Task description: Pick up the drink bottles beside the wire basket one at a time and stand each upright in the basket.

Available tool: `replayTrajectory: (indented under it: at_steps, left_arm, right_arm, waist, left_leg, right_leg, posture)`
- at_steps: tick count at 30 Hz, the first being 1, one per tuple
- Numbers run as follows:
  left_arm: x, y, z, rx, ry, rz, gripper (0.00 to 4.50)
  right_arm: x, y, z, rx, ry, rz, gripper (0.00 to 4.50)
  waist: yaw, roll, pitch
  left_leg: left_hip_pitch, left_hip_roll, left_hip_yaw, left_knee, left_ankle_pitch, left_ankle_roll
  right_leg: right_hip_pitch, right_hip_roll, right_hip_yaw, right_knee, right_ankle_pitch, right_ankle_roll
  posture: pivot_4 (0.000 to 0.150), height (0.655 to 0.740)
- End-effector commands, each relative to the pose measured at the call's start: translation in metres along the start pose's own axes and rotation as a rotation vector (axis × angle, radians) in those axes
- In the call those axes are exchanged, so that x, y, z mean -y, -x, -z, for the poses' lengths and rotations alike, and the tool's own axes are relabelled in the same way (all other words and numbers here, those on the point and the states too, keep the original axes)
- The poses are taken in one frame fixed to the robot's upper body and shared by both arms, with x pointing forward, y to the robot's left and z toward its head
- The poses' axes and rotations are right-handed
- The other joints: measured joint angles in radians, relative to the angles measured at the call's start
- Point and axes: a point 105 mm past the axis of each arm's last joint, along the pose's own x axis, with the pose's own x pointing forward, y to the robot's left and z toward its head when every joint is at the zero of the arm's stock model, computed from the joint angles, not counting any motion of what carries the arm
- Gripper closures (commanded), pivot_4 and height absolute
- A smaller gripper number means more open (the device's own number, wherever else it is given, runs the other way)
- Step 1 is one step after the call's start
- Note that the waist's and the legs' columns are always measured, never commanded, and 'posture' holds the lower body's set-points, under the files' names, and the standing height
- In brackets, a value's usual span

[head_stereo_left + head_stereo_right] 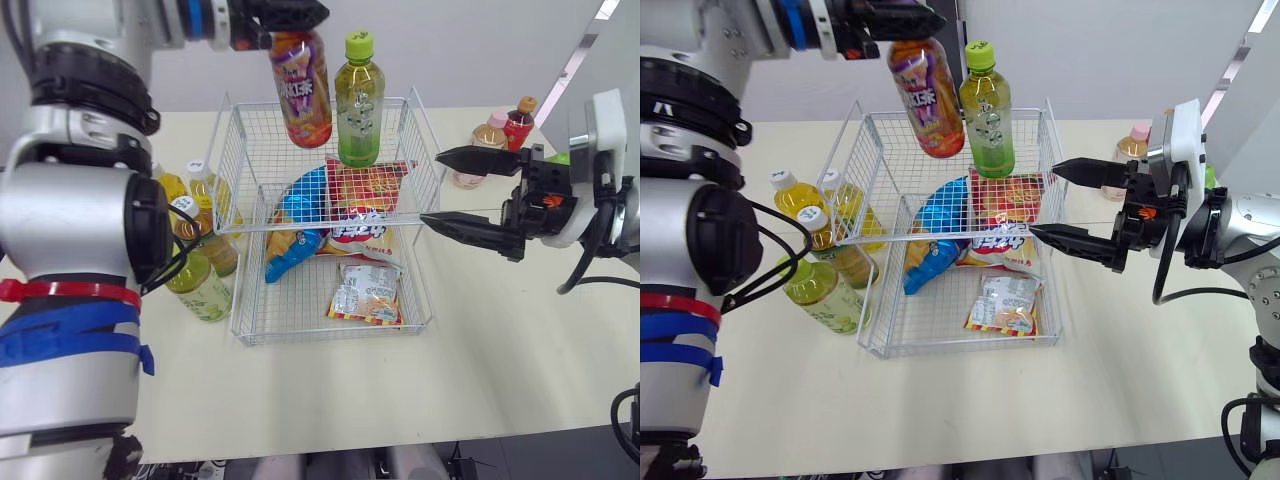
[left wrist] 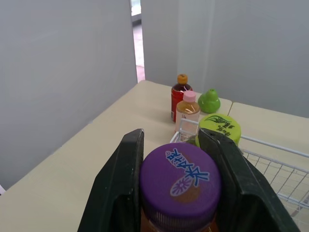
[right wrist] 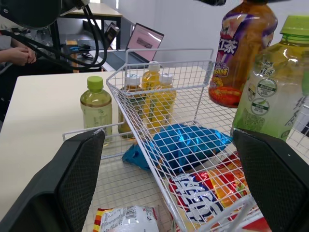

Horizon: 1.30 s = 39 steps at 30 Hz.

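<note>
The left tool (image 1: 283, 16), clamped on the purple-capped orange drink bottle (image 1: 302, 92), holds it tilted above the white wire basket (image 1: 243, 228)'s far left, so next it likely needs straightening and lowering beside the upright green plastic bottle (image 1: 359, 100), while the right tool (image 1: 433, 187) hovers spread apart.

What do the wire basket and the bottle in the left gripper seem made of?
Wire basket: thin metal wire, probably white-coated, forming an open grid. Bottle: apparently clear plastic, amber drink showing through, glossy printed sleeve, purple cap clamped by the left gripper.
</note>
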Motion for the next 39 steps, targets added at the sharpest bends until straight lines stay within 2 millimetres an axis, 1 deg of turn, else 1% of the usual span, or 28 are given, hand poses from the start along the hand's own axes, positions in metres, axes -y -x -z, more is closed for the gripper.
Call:
replayTrajectory:
  at_steps: [1, 8, 15, 17, 24, 25, 28, 31, 35, 39]
  left_arm:
    - [0.003, 0.002, -0.023, 0.082, -0.059, -0.001, 3.12]
    - [0.005, -0.007, -0.01, 0.062, -0.056, 0.014, 3.12]
    - [0.008, -0.01, -0.008, 0.065, -0.034, 0.034, 3.12]
    - [0.009, -0.01, -0.008, 0.068, -0.039, 0.046, 2.4]
    - [0.012, -0.003, -0.014, 0.083, -0.045, 0.086, 0.32]
    - [0.012, 0.0, -0.015, 0.085, -0.046, 0.091, 0.03]
    - [0.01, 0.012, -0.019, 0.091, -0.047, 0.098, 0.03]
    - [0.008, 0.028, -0.024, 0.095, -0.06, 0.101, 0.03]
    - [0.005, 0.059, -0.031, 0.096, -0.065, 0.072, 0.03]
    - [0.001, 0.097, -0.031, 0.108, -0.097, -0.031, 0.03]
  right_arm:
    - [-0.002, 0.006, -0.013, 0.024, 0.056, 0.026, 0.0]
    - [-0.002, 0.006, -0.014, 0.025, 0.058, 0.043, 0.0]
    - [-0.002, 0.004, -0.015, 0.026, 0.056, 0.049, 0.0]
    - [-0.002, 0.004, -0.015, 0.026, 0.056, 0.05, 0.0]
    - [-0.001, 0.004, -0.015, 0.024, 0.056, 0.055, 0.0]
    - [-0.001, 0.004, -0.015, 0.024, 0.057, 0.055, 0.0]
    - [-0.002, 0.005, -0.016, 0.022, 0.059, 0.052, 0.0]
    - [-0.002, 0.005, -0.016, 0.021, 0.063, 0.043, 0.0]
    - [-0.002, 0.003, -0.017, 0.019, 0.066, 0.028, 0.0]
    - [-0.001, -0.001, -0.018, 0.018, 0.073, 0.009, 0.0]
  waist:
    - [0.0, 0.0, 0.0]
    - [0.002, 0.0, 0.0]
    - [0.002, 0.0, 0.0]
    - [0.002, 0.0, 0.0]
    - [0.002, 0.0, 0.0]
    - [0.001, 0.0, 0.0]
    - [-0.001, 0.0, 0.0]
    - [-0.001, 0.0, 0.0]
    - [-0.003, 0.0, 0.0]
    - [-0.006, 0.0, 0.0]
  left_leg:
    - [0.0, 0.0, 0.0, 0.0, 0.0, 0.0]
    - [0.0, 0.0, 0.0, 0.0, 0.0, 0.0]
    - [0.0, -0.001, 0.0, 0.002, 0.0, 0.0]
    - [0.0, -0.001, 0.0, 0.003, 0.0, 0.0]
    - [0.0, -0.001, 0.0, 0.006, 0.0, 0.0]
    - [0.0, -0.001, 0.0, 0.006, 0.0, 0.0]
    - [0.0, -0.001, 0.0, 0.007, 0.0, 0.0]
    - [0.0, 0.0, 0.0, 0.007, 0.0, 0.0]
    - [0.0, 0.0, 0.0, 0.008, 0.0, 0.0]
    - [0.001, 0.001, 0.0, 0.008, 0.0, 0.0]
  right_leg:
    - [0.0, 0.0, 0.0, 0.0, 0.0, 0.0]
    - [0.0, 0.0, 0.0, 0.001, 0.0, 0.0]
    - [0.0, 0.0, 0.0, 0.003, 0.0, 0.0]
    - [0.0, 0.0, 0.0, 0.003, 0.0, 0.0]
    - [0.0, 0.0, 0.001, 0.005, 0.0, 0.0]
    - [0.0, 0.0, 0.001, 0.006, 0.0, 0.0]
    - [0.0, 0.0, 0.001, 0.006, 0.0, 0.0]
    - [0.0, 0.001, 0.001, 0.006, 0.0, 0.0]
    - [0.0, 0.001, 0.001, 0.006, 0.0, 0.0]
    - [0.0, 0.001, 0.002, 0.007, 0.0, 0.0]
  posture:
    - [0.15, 0.7359]
    - [0.15, 0.7359]
    - [0.15, 0.7359]
    - [0.15, 0.7359]
    - [0.15, 0.7359]
    - [0.15, 0.7359]
    - [0.15, 0.7359]
    - [0.15, 0.7359]
    - [0.15, 0.7359]
    - [0.15, 0.7359]
